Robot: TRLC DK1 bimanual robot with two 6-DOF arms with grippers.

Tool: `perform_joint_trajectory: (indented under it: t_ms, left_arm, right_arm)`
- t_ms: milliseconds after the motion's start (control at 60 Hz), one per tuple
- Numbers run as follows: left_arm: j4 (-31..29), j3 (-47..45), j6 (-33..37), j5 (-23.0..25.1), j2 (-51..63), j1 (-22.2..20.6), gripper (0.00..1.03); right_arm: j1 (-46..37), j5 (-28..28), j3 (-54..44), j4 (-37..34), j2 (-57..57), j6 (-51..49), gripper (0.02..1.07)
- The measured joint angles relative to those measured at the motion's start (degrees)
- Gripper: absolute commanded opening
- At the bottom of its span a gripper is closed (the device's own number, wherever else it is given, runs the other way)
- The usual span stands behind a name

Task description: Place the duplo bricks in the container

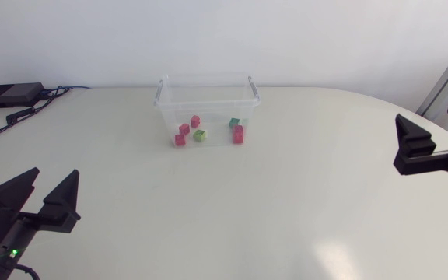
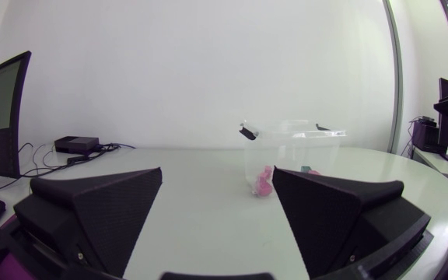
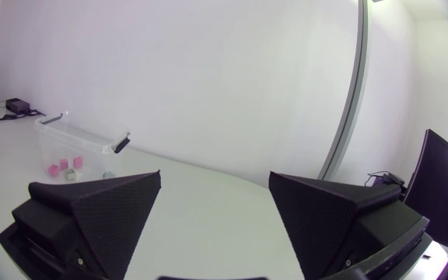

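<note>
Clear container (image 1: 212,109), duplo bricks (image 1: 200,134) inside: 2 o'clock of left claw (image 1: 57,173), 9 o'clock of right claw (image 1: 426,118); both claws apart, empty.

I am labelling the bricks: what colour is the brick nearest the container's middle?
The brick is lime green, best seen in the head view.

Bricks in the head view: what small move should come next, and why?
Probably no pick is needed; I would leave both arms parked. Every brick that shows lies inside the container, and the left gripper and right gripper stand open, holding nothing.
</note>
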Motion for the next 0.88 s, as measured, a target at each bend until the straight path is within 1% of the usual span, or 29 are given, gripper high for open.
perform_joint_trajectory:
  t_ms: [800, 883]
  left_arm:
    - [-0.4, 0.0, 0.3, -3.7, 0.0, -1.1, 0.99]
    - [-0.4, 0.0, 0.3, -3.9, 0.0, -1.1, 0.99]
  right_arm:
    - [-1.2, -4.7, -22.4, 0.0, -23.4, 11.6, 1.03]
    - [-1.2, -4.8, -23.6, 0.0, -24.3, 12.5, 1.03]
